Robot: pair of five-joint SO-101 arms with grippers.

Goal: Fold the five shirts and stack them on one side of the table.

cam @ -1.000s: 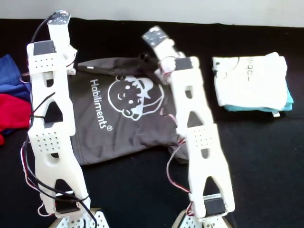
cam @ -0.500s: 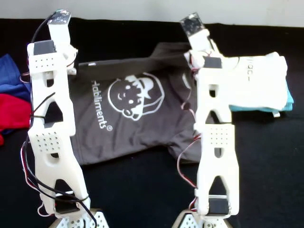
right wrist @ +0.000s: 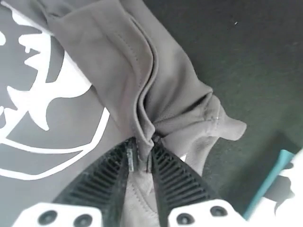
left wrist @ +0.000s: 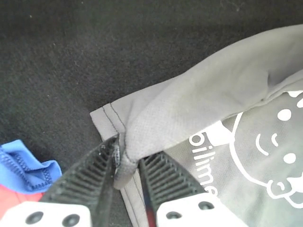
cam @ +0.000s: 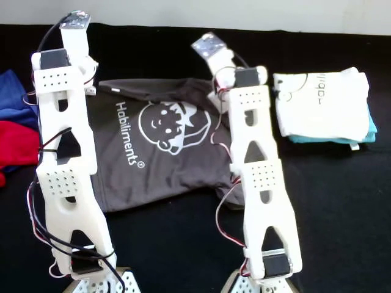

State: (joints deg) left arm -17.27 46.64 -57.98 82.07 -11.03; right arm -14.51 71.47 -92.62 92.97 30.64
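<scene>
Here, looking at a dark grey shirt (cam: 159, 152) lying print-up across the middle of the black table (cam: 330, 207). Showing a white cartoon face and a line of white lettering on the chest, with double-stitched hems along the edges. Lying mostly flat, rumpling softly toward the table's near side, and bunching into raised ridges at the two corners toward the table's far side.

Clamping one of those corners with the left gripper (left wrist: 125, 158), on the shirt's edge toward the table's left-arm side. Clenching ribbed black fingers (left wrist: 83, 177) on a rolled fold of grey cloth just beside a stitched hem. Pinching the other corner with the right gripper (right wrist: 141, 151), on the edge toward the table's right-arm side. Pressing those jaws nearly together on a narrow pleat of seamed fabric beside the white print. Drawing the cloth into a crease running away from each grip.

Also sitting on the table's right-arm side, apart from the grey cloth: a folded white shirt (cam: 321, 104) stacked squarely on a folded teal shirt (cam: 366, 131). Lying unfolded at the table's left-arm edge: a blue shirt (cam: 12, 94) heaped beside a red shirt (cam: 18, 143).
</scene>
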